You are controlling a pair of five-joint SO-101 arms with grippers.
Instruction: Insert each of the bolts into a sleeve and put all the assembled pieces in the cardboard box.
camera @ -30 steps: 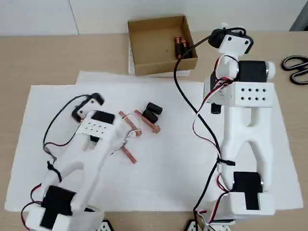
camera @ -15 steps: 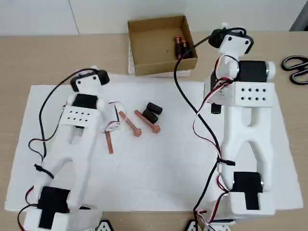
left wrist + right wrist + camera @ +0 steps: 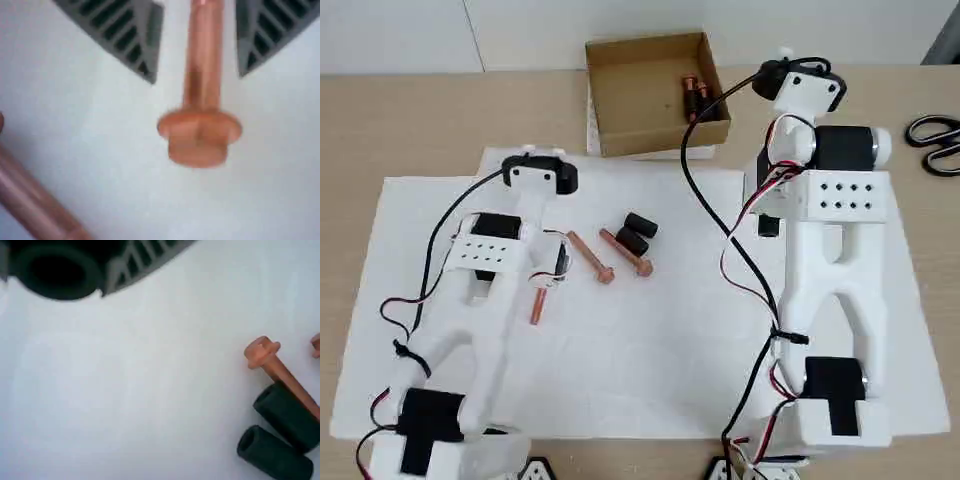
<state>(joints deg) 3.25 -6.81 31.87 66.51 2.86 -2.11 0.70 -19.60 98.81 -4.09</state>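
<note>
Moved: your left pincer [image 3: 195, 72], open around bolt [image 3: 200, 135], swung sideways, short of cardboard box [image 3: 660, 135].
Other arm: right pincer [image 3: 75, 270] grips sleeve [image 3: 47, 270].
Done: two pieces [image 3: 696, 97] boxed.
Remaining: this bolt, two loose bolts [image 3: 590, 257].

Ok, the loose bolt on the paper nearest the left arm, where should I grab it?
Probably take the bolt mid-shank, straight down from above, jaws across its length. It lies flat on the paper; the shank is slim and even, the flanged head is wider, and a gap to the neighbouring bolt leaves room for a jaw.
</note>
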